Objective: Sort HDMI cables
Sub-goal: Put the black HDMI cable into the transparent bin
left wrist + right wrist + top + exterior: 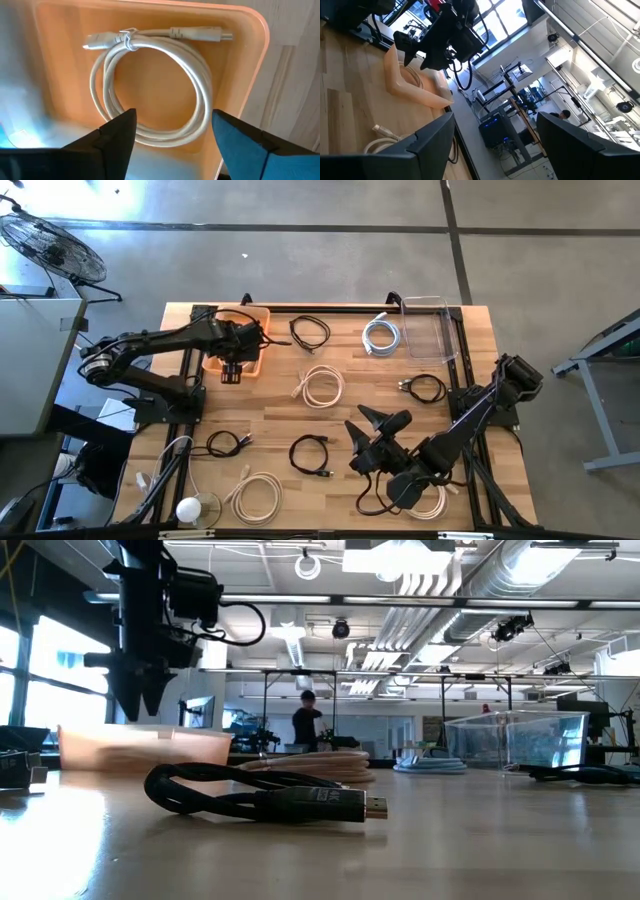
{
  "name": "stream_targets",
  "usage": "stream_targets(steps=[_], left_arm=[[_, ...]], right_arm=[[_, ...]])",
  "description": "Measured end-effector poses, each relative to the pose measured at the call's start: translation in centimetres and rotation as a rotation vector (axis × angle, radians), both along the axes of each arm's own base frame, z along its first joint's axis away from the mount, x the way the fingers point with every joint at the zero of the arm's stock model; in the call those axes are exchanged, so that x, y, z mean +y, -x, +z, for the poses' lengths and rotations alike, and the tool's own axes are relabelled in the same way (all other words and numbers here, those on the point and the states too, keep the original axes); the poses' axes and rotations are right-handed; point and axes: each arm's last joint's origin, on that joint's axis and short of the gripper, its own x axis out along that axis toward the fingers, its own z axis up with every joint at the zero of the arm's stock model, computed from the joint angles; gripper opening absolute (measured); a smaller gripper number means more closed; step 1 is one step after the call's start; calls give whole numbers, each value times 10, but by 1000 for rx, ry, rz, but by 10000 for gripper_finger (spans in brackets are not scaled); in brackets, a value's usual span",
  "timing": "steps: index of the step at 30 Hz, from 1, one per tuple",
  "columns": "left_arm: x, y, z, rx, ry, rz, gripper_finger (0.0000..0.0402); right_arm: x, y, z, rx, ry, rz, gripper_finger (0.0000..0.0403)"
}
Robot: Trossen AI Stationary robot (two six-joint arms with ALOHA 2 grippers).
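**A:** Cables all over your table, so quick rundown. Your left gripper (232, 370) hangs over the orange bin (252, 65) with its fingers spread and nothing between them. A cream cable (155, 85) lies flat on the bin floor right under it, coiled and tied near the plugs. Your right gripper (368, 438) sits out over the near middle of the table, fingers wide apart too, holding nothing.

**B:** What's left on the wood?

**A:** Plenty. Black coil (310, 332) near the far edge beside the bin, light blue coil (381, 335) beside the clear bin (447, 340), another cream coil (322, 386) mid-table, black ones at (427, 388), (311, 453) and (223, 444), and a cream one (258, 496) at the near edge. One more pale coil peeks out under the right arm, mostly hidden.

**B:** How do they handle?

**A:** My guess: light, springy and a bit slick on the jacket. The coils look bundled, so they should lift as one piece, but a loop can sag or swing. If it were me, you'd pinch across the bundled strands near the tie or just behind the plugs, not on a single loose loop. The black one (260, 795) close to the low camera shows a chunky plug that'd be a firm spot.

**B:** Any brands or labels?

**A:** None you can read. No writing legible on plugs, bins or table.
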Motion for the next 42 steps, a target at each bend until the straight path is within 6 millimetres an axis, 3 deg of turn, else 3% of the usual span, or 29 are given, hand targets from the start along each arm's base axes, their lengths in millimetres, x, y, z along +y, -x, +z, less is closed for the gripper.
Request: stream_targets(steps=[5,10,19,26,33,42], left_arm=[[-2,2,12,28,44,15,258],[-10,5,37,-35,217,45,258],[-67,7,68,-175,507,69,259],[-126,10,66,-66,507,135,259],[-177,6,61,-161,428,131,259],[-219,5,26,-39,283,139,259]], right_arm=[[0,0,0,3,3,0,275],[0,0,0,5,4,0,275],[0,0,-1,15,12,1,275],[-1,2,-5,11,-2,11,275],[0,0,-7,15,-60,86,275],[1,0,-8,22,-79,117,275]])
